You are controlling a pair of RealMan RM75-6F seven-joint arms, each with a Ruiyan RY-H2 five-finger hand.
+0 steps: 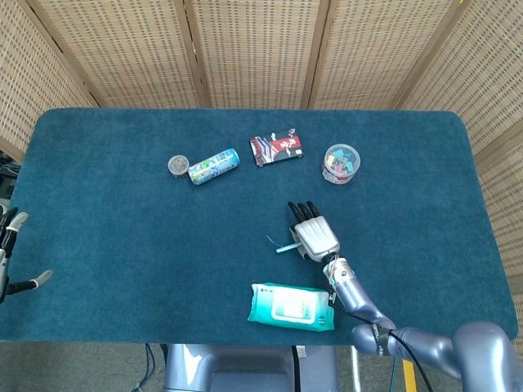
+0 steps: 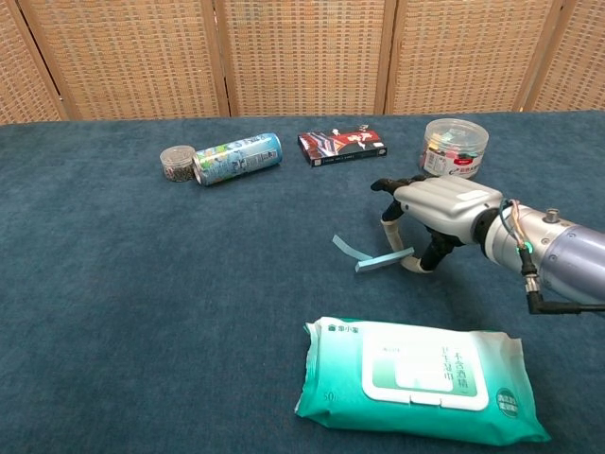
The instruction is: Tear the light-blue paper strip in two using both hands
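Note:
The light-blue paper strip (image 2: 371, 257) lies curled on the blue table cloth just left of my right hand (image 2: 440, 203), its left end lifted a little. My right hand is palm down at the table top, and its thumb and a finger pinch the strip's right end. From the head view the strip (image 1: 282, 243) pokes out from the left side of the right hand (image 1: 313, 235). My left hand (image 1: 10, 253) shows only at the far left edge of the head view, off the table, fingers apart and holding nothing.
A pack of wet wipes (image 2: 421, 378) lies close in front of the right hand. At the back stand a lying drink can (image 2: 236, 158), a small round tin (image 2: 176, 162), a dark card box (image 2: 343, 144) and a clear tub (image 2: 455, 147).

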